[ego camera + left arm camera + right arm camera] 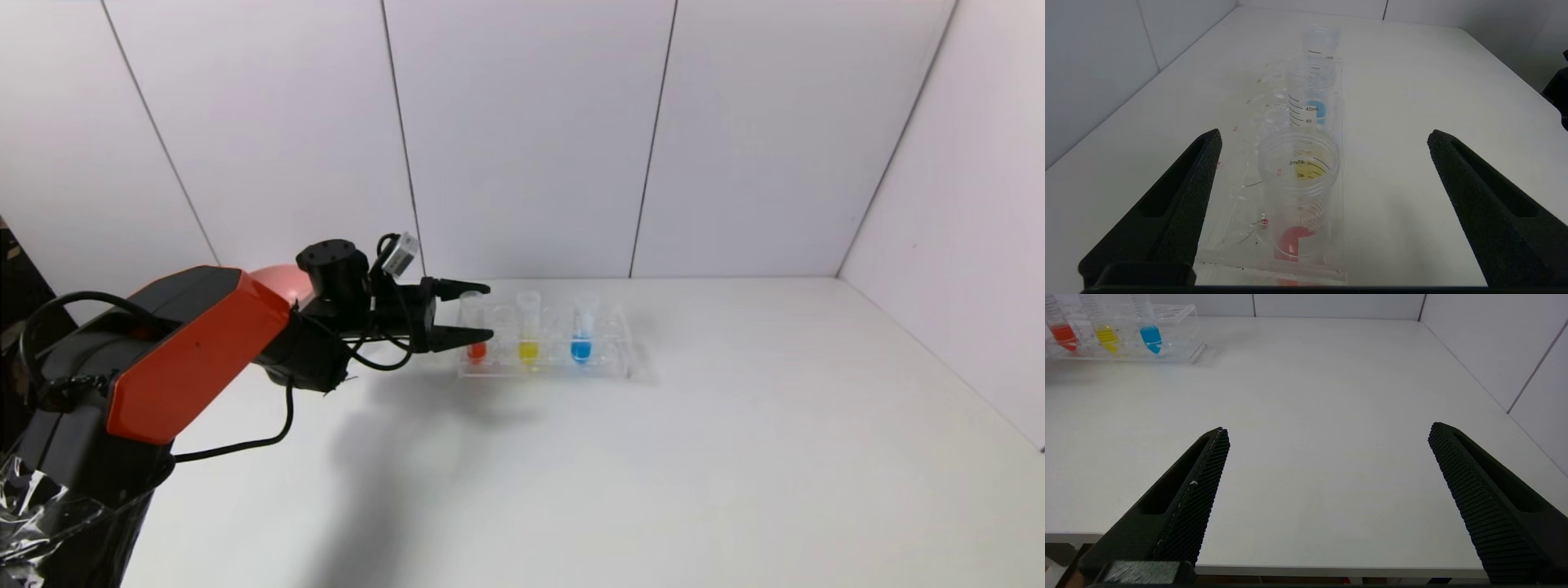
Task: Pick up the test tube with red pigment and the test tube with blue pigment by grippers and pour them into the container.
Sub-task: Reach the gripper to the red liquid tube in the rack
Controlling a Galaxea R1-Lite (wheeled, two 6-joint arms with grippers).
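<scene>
Our right gripper (pixel 1327 433) hangs parked w/ jaws spread and nothing in them at the table's (pixel 653 474) near edge, out of the head cam's sight; only the wrist views show it. Farther in, our left gripper (pixel 488 310), fingers wide apart and holding nothing, straddles the test tube with red pigment (pixel 474 327) at the rack's (pixel 604 367) left end, probably lined up to close on it. The yellow tube (pixel 528 325) stands mid-rack and the test tube with blue pigment (pixel 582 325) at the rack's right, all upright nr the table's far edge, presumably so grippers can reach each from the side. Left wrist cam shows the tubes stacked in line; head cam shows a pink bowl (pixel 282 282) behind the arm. We see no other bowl anywhere.
</scene>
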